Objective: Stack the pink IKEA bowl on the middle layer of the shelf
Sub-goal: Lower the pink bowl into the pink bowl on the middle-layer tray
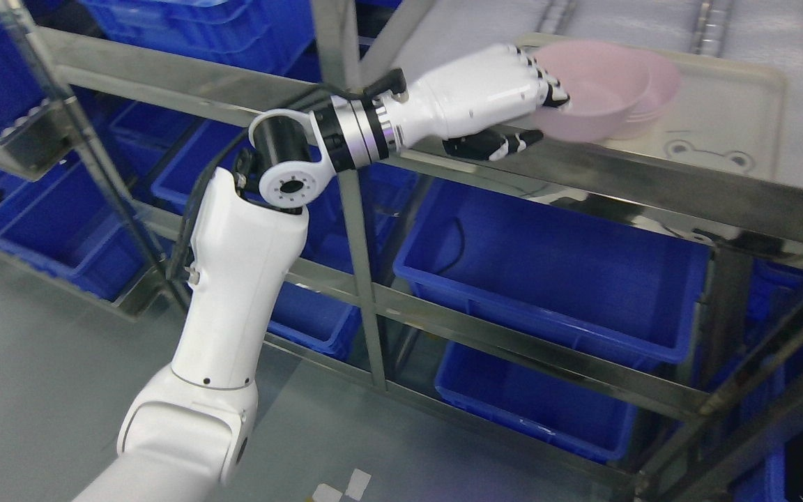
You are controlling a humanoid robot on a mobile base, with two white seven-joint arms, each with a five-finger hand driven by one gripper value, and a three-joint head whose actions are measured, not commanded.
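My left hand (513, 94) is clamped on the near rim of the pink bowl (590, 90) | bowl partly over the pink stack (656, 94) just beyond, on the tray (736, 104) | I judge: seating and letting go remain.

The left arm (234, 293) comes up from the bottom left and bends at the wrist (346, 136). The left hand (492, 97) grips the pink bowl (593, 90), fingers (548, 84) over its rim, thumb (492, 145) below.

The pink bowl (586, 87) is held in the air in front of other pink bowls (659, 90) on a tray (736, 111) on the shelf (652, 181).
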